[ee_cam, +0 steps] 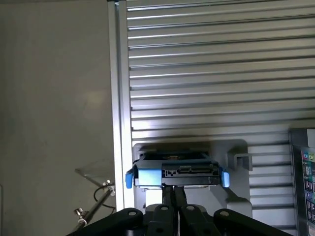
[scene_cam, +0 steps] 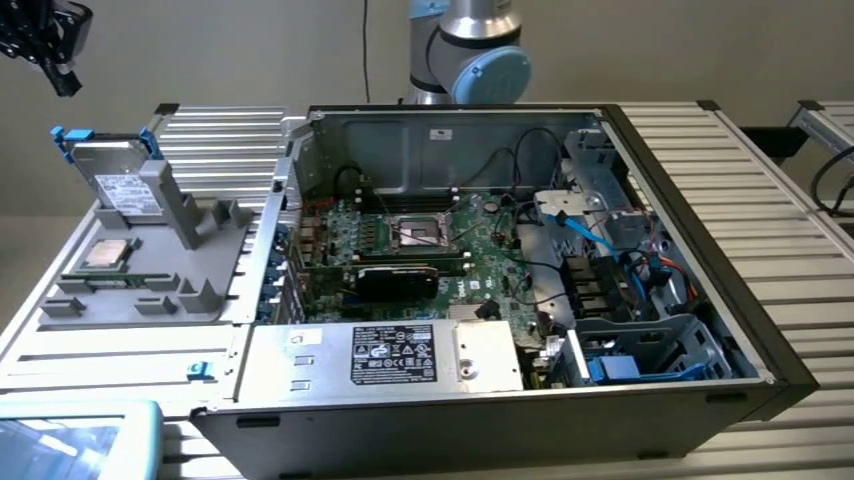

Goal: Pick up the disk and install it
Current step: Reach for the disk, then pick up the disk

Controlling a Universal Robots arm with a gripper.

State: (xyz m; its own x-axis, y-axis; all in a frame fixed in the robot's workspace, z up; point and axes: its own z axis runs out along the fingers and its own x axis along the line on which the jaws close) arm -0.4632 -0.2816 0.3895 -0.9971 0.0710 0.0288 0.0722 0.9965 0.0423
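The disk (scene_cam: 115,182), silver-grey with a white label and blue carrier, is standing on edge in the grey stand (scene_cam: 187,240). The gripper (ee_cam: 173,194) is hanging above that stand, fingers pressed together, gripping nothing.

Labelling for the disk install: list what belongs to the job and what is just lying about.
Job: disk, grey holder it stands in, open computer case, gripper.
Lying about: CPU chip, silver box with black label.

Metal and plastic
On the disk (scene_cam: 114,172) we see dull silver metal, blue plastic frame; the ribbed table (scene_cam: 761,170) seems bare aluminium.
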